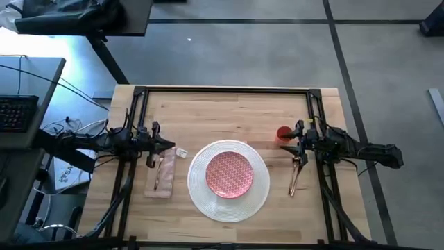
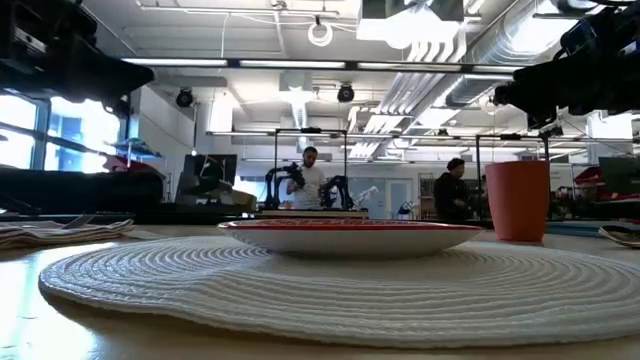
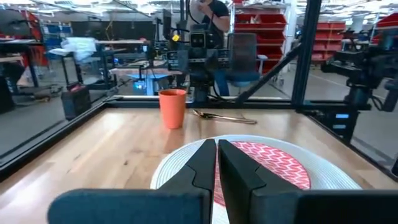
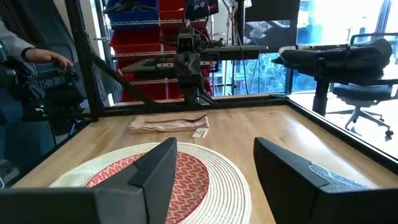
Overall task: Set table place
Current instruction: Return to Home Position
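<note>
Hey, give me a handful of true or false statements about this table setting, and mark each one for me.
1. The red-patterned round plate sits on the round white woven placemat. True.
2. The small orange cup stands on the placemat. False: it stands on the light wood table, off the placemat, on the right arm's side.
3. The left tool is shut and holds nothing. True.
4. The right tool is shut. False: its fingers stand apart, with nothing between them.
5. The beige folded napkin lies on the right arm's side of the plate. False: it lies on the left arm's side.
</note>
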